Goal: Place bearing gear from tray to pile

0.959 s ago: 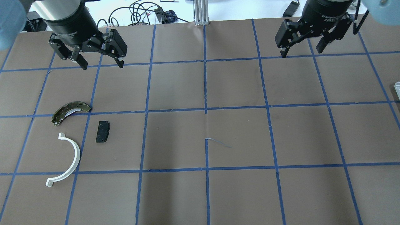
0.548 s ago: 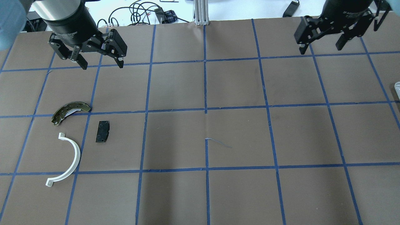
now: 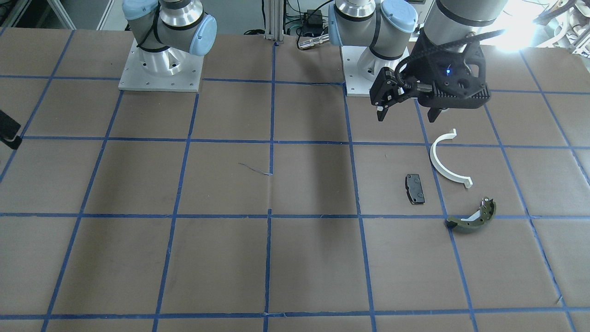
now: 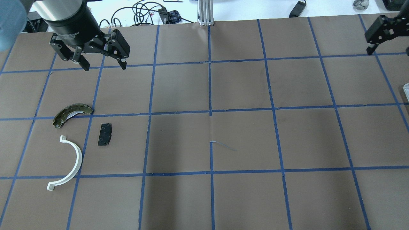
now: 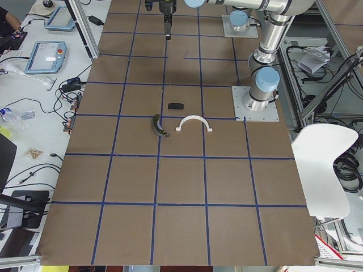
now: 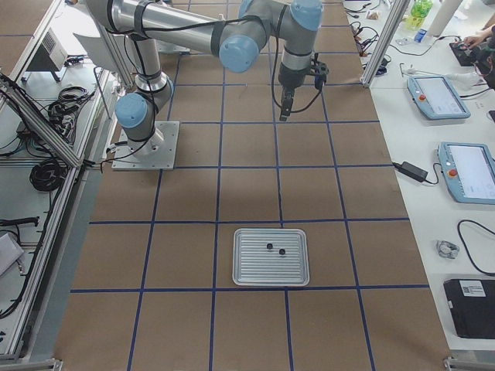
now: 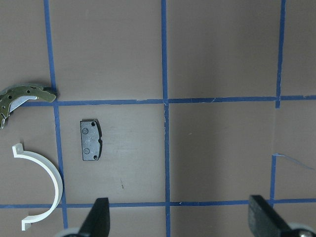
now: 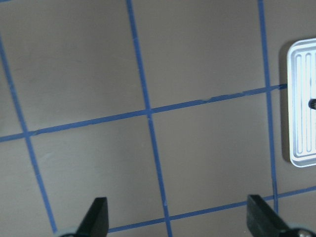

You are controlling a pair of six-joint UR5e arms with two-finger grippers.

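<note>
The pile lies on the table's left: an olive-green brake shoe (image 4: 72, 114), a small black pad (image 4: 105, 134) and a white half-ring (image 4: 68, 163). My left gripper (image 4: 104, 66) hangs open and empty above the table, beyond the pile. Its wrist view shows the pad (image 7: 91, 139), the half-ring (image 7: 47, 187) and the shoe (image 7: 22, 96). My right gripper (image 4: 388, 51) is open and empty at the overhead view's right edge, partly cut off. The silver tray (image 6: 271, 236) holds two small dark parts (image 6: 268, 246), too small to identify. The tray's edge (image 8: 296, 106) shows in the right wrist view.
The table is brown paper with a blue tape grid. A sliver of the tray (image 4: 406, 89) shows at the overhead view's right edge. Cables and an aluminium post (image 4: 206, 12) lie beyond the table's far edge. Both arm bases (image 3: 161, 69) stand at the robot's side.
My right gripper has moved steadily to the right, towards the table's right end, and stays open. My left gripper and the pile have not moved.
</note>
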